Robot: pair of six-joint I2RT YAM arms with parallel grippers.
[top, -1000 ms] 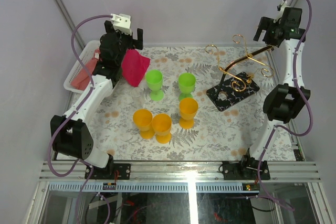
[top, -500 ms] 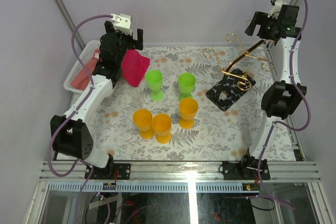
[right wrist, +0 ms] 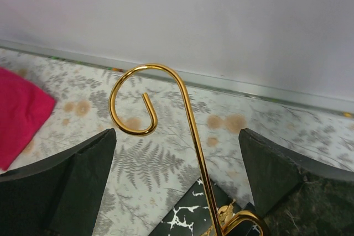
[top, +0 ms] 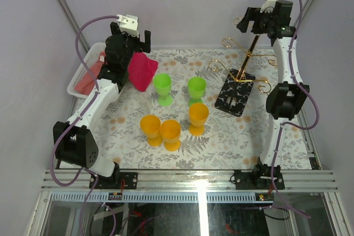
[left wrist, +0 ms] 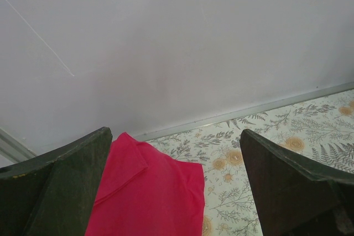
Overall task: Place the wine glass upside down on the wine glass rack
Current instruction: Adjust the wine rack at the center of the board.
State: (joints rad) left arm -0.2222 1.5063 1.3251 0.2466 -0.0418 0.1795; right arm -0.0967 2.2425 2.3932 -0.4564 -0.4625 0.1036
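The flower-patterned table [top: 221,136] fills the view, an arm rising on each side of it. The wine glass rack [top: 237,93] stands at the right rear on its black, white-veined base, close beside the nearest glasses. Its gold pole [right wrist: 194,136] rises toward the right gripper [right wrist: 177,131]. That gripper is spread as wide as it goes — the pole and its curled tip [right wrist: 147,66] pass up the middle, touching neither of the dark fingers [right wrist: 66,181], so nothing is gripped.

A white basket [top: 77,78] sits at the left rear edge with a salmon cloth [top: 88,80] in it. Beside it the left gripper [left wrist: 174,132] is likewise fully spread and closed on nothing. A pink cloth [left wrist: 149,192] shows below, between its fingers.

Five goblets stand upright mid-table: two green [top: 162,87] at the back, three orange [top: 170,132] nearer — none on the rack.
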